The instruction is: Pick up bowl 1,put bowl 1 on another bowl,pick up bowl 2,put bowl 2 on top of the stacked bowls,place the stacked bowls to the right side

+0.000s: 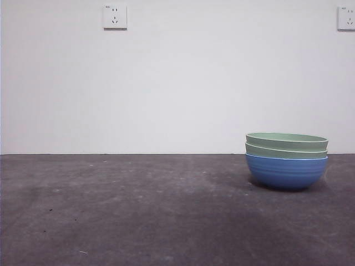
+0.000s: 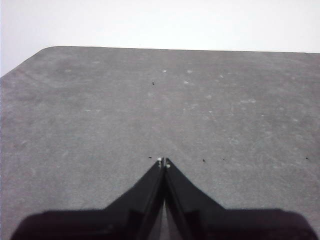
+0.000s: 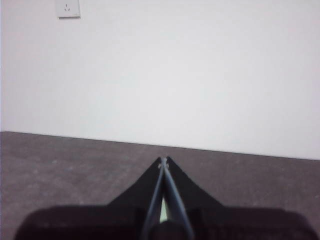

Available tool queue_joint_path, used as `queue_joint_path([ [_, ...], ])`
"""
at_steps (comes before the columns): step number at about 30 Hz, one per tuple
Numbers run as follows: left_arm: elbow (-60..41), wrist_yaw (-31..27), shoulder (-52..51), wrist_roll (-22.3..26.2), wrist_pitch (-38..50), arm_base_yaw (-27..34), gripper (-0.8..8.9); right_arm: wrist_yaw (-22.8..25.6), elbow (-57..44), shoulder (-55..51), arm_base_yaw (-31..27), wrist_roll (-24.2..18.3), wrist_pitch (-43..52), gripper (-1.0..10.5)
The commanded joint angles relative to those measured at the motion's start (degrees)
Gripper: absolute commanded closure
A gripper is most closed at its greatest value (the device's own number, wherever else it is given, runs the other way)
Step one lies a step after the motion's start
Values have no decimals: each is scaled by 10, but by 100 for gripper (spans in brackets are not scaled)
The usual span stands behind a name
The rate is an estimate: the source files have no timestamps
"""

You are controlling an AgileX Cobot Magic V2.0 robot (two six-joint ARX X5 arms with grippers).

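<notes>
Three nested bowls (image 1: 287, 160), two green over one blue (image 1: 286, 173); left end effector (image 2: 163, 161) and right end effector (image 3: 163, 160) pressed together.

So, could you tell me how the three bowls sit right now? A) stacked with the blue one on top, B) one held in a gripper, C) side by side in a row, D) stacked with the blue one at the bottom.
D: the blue bowl rests on the table with both green bowls nested in it.

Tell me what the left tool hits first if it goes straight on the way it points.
Probably the bare table. The left tool, jaws shut, points down across grey tabletop with nothing in its line; depth is hard to judge. The bowls don't show in its view.
</notes>
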Motion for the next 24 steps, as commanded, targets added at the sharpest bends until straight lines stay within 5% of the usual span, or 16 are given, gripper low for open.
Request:
queue_joint_path([
  [1,-8,3,-2,-5,0,2,817,1,-87,-38,0,0,35,944],
  [11,-8,3,-2,-5,0,2,817,3,-243,-138,0,33,54,944],
  [24,-8,3,-2,-5,0,2,817,4,-277,-153,0,60,0,944],
])
